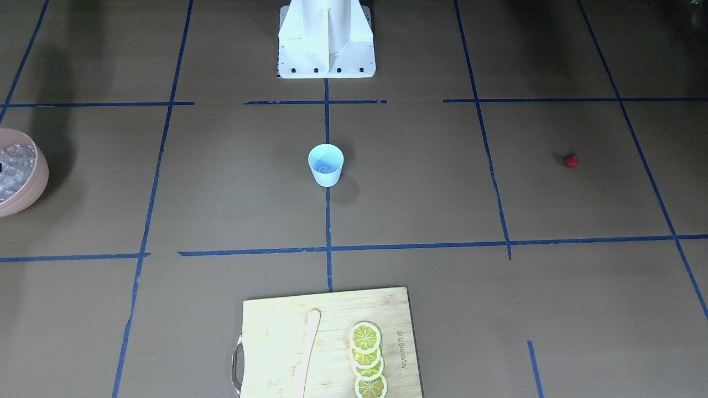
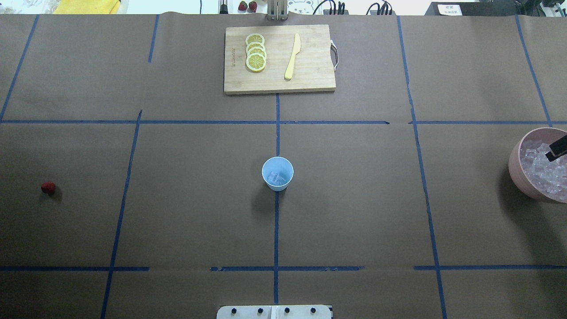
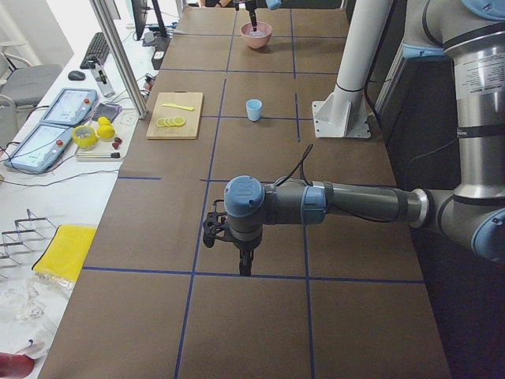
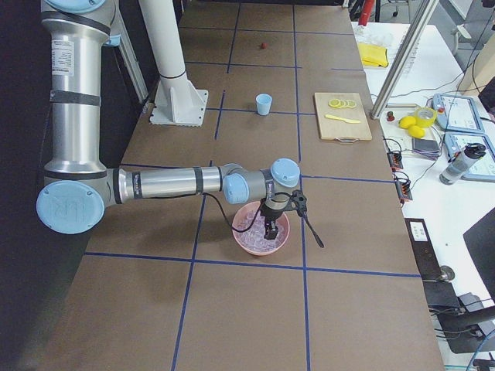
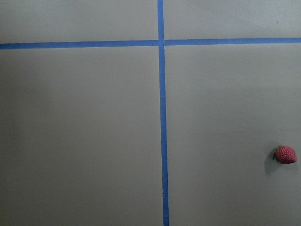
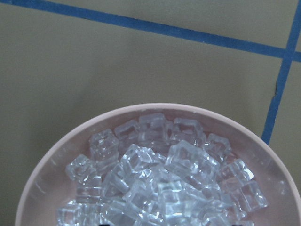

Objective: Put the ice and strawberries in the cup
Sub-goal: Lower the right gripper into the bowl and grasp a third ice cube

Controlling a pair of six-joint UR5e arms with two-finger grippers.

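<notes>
The right tool [image 4: 270, 230] is hanging over the ice [image 6: 160, 174] heaped in the pink bowl [image 2: 514, 170] at the tabletop's [image 2: 195, 212] right end, so the ice step is seemingly running, though whether its jaws are parted or closed cannot be told. The cup [image 2: 277, 173] is standing at the centre, well apart, with a few cubes apparently inside. The left tool [image 3: 244, 267], its state equally unclear, is pointing down near the strawberry [image 2: 48, 188], which is lying bare on the left side and is likely needing a grasp and carry next.
</notes>
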